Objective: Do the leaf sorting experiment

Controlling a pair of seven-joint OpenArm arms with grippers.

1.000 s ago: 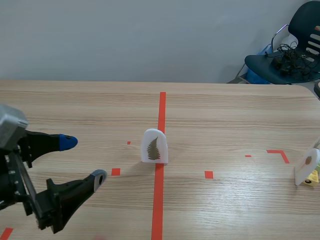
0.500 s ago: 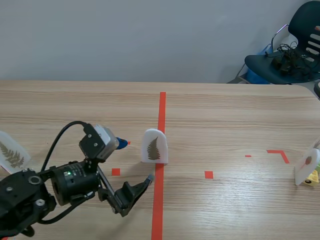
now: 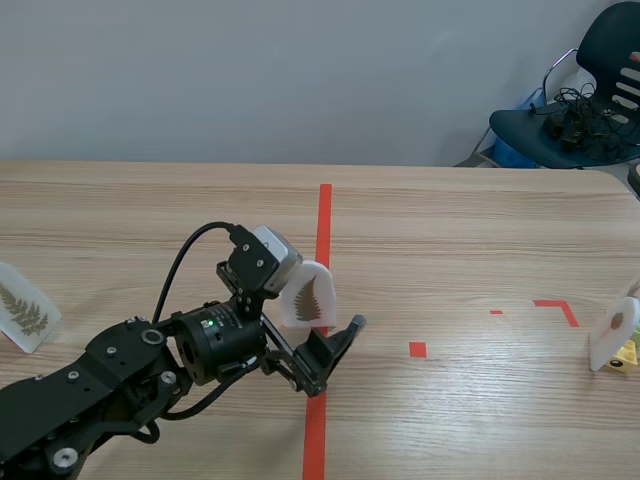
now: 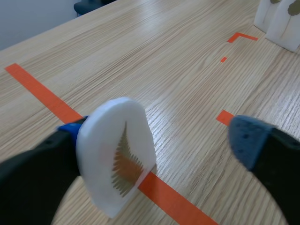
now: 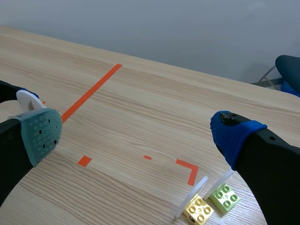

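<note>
Two fingers (image 4: 262,150) of my left gripper (image 4: 159,133) are straddling the fern card (image 4: 117,154) at mid-frame, spread wide, gripping nothing; card's back is touching one pad (image 4: 70,130), other well apart.

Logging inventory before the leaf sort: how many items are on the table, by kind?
White arched plastic leaf cards: 4
Studded plastic toy bricks, one yellow, one green: 2
Total: 6

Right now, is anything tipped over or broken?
Nothing stands out. The middle leaf card stands upright on the red line, between the left pincer's open fingers.
</note>
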